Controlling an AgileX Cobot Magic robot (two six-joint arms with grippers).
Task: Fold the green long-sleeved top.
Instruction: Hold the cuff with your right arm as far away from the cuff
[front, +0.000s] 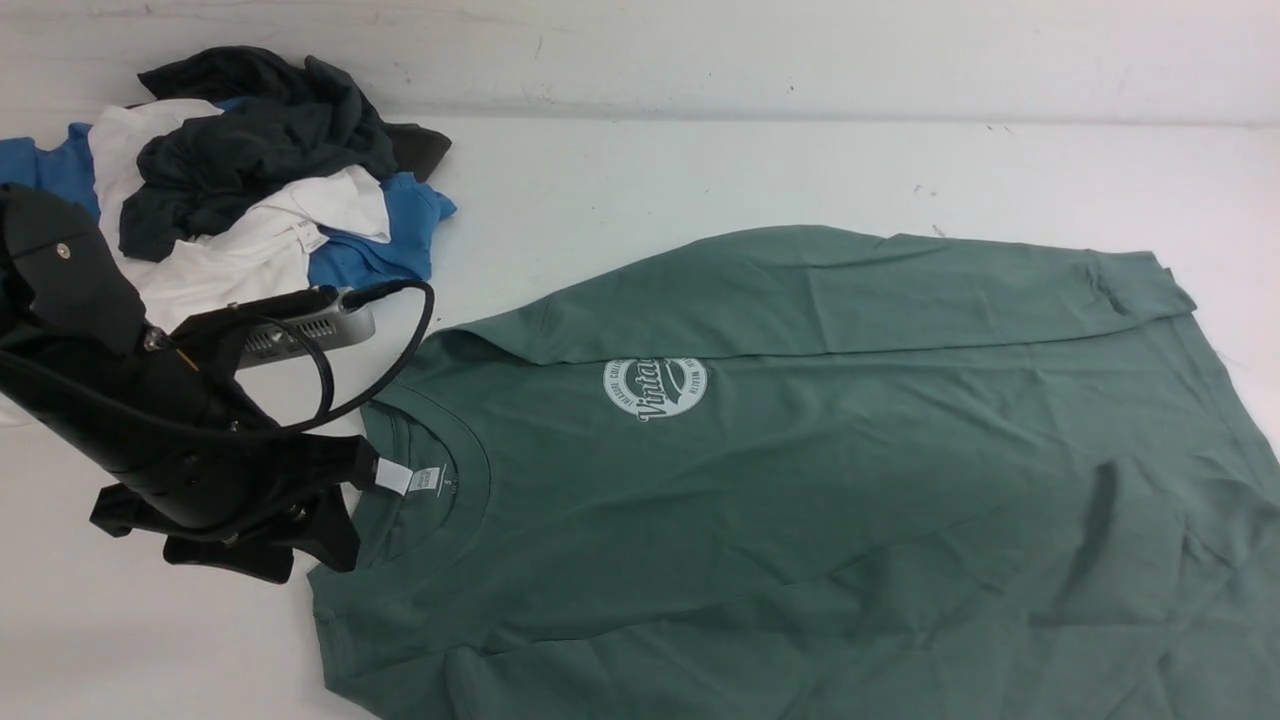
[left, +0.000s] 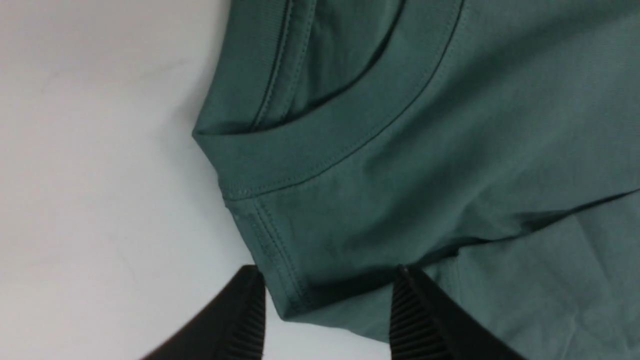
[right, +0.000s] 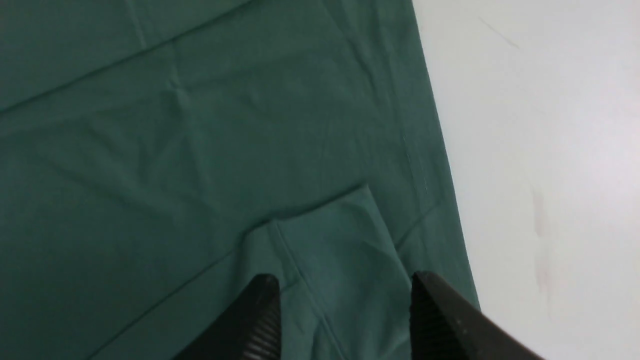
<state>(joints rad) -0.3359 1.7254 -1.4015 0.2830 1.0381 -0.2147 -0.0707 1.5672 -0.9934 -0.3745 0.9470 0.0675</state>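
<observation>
top: the green long-sleeved top (front: 800, 480) lies flat across the middle and right of the table (front: 620, 170), collar (front: 470, 470) toward the left edge, logo up, running out of frame at the near edge

far sleeve: folded in along the far side of the body (front: 850, 290), fairly smooth

left gripper: left gripper (left: 328, 272) is part open at the shoulder seam next to the collar, cloth sits between the jaws but isn't pinched

right gripper: right gripper (right: 345, 277) also part open, hovering over a cuff (right: 340, 235) lying near the shirt's side edge, gripping nothing

step, my guess: grabbing the near side to fold it over

doing it well: bite past the seam so both layers come up, not only the top one

also: close both ends together, lift level, keep the cloth taut between them so the crease runs straight

watch out: the neck tag (front: 395, 477) and the cuff could flip loose

clutter: the pile of other clothes (front: 250, 190) in the far left corner is well clear
</observation>
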